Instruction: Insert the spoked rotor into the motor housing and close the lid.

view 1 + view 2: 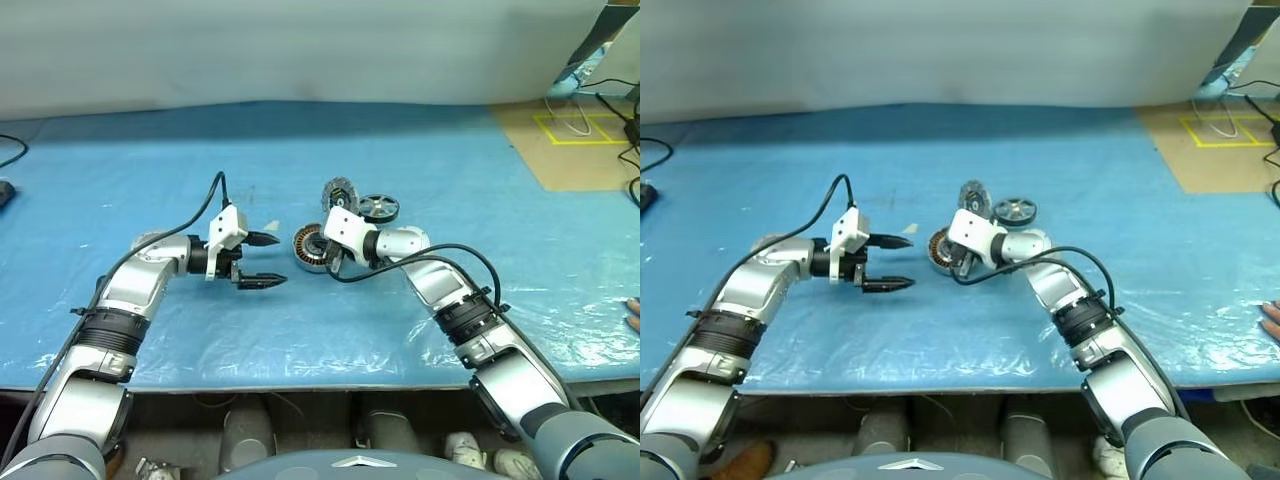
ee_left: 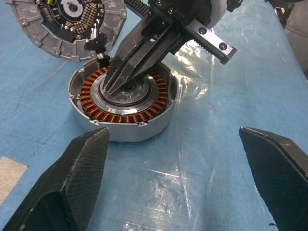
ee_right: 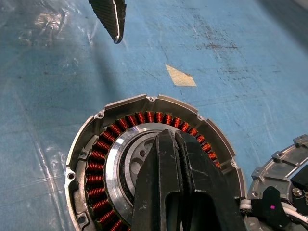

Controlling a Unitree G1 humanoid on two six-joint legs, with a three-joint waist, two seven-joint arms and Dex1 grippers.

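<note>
On the blue sheet [image 1: 150,170] in front of me, my head view shows the housing [image 1: 310,248] lying flat, its open face up. My left claw [image 1: 262,260] hangs just beside the housing, fingers spread wide and holding nothing. My right claw [image 1: 333,262] is clenched, its closed fingers poked into the housing's mouth. Just behind my right wrist the lid [image 1: 338,193] leans up on edge, and the rotor [image 1: 379,208] lies flat beside it on the sheet, outside the housing.

From my left wrist, my two spread fingers [image 2: 72,187] frame the housing [image 2: 144,127]. Copper windings ring its silver hub [image 2: 103,96], and my right claw's pressed-together tips [image 2: 111,88] rest on that hub. The lid [image 2: 36,29] leans at the housing's rim.

From my right wrist, my shut fingers [image 3: 166,178] lie across the hub inside the windings. One left fingertip [image 3: 111,17] hangs apart from the housing [image 3: 139,102], with a pale scrap [image 3: 180,76] lying on the sheet between them.
</note>
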